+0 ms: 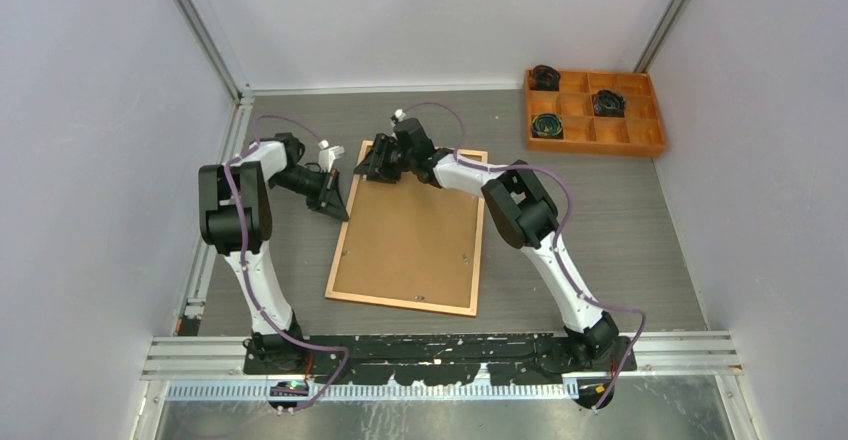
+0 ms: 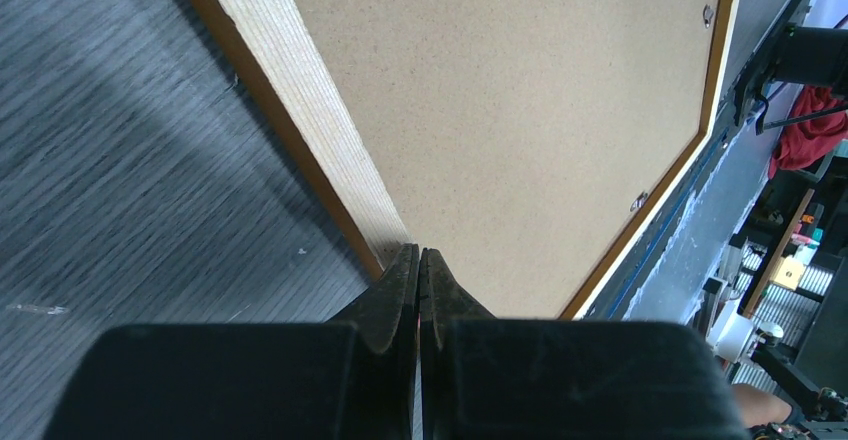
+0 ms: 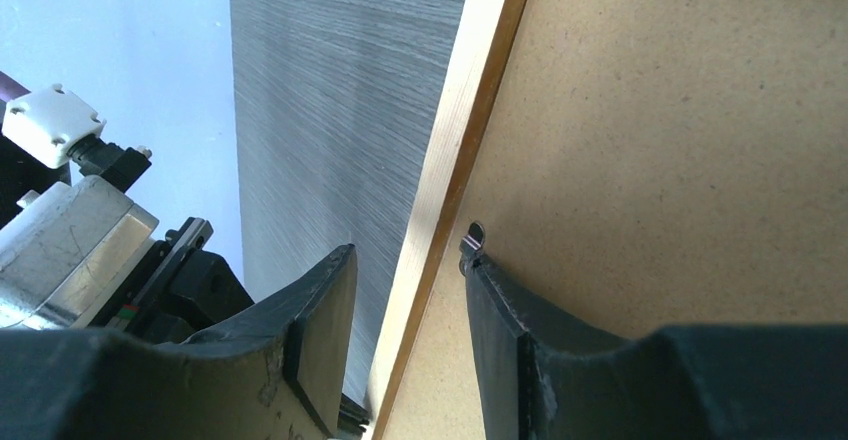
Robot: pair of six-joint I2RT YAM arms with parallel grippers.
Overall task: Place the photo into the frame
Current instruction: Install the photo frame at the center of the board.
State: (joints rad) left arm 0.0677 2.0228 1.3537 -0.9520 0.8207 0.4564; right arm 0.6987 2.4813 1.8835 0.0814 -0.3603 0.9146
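Note:
The frame (image 1: 400,303) lies face down on the table, with the plain brown backing board (image 1: 410,230) filling it. The photo is hidden. My left gripper (image 1: 340,210) is shut with nothing in it. Its tips (image 2: 419,252) rest at the frame's pale wooden rail (image 2: 300,90), on the left side about midway along. My right gripper (image 1: 372,165) is open over the far left corner. In the right wrist view its fingers straddle the rail (image 3: 460,110): one hangs over the bare table, the other fingertip (image 3: 478,272) sits on the board at a small metal tab (image 3: 474,232).
An orange compartment tray (image 1: 594,110) holding dark coiled items stands at the back right. Pale walls close in both sides and the back. More small metal tabs (image 2: 640,200) sit along the board's edges. An aluminium rail (image 1: 440,352) runs along the near edge.

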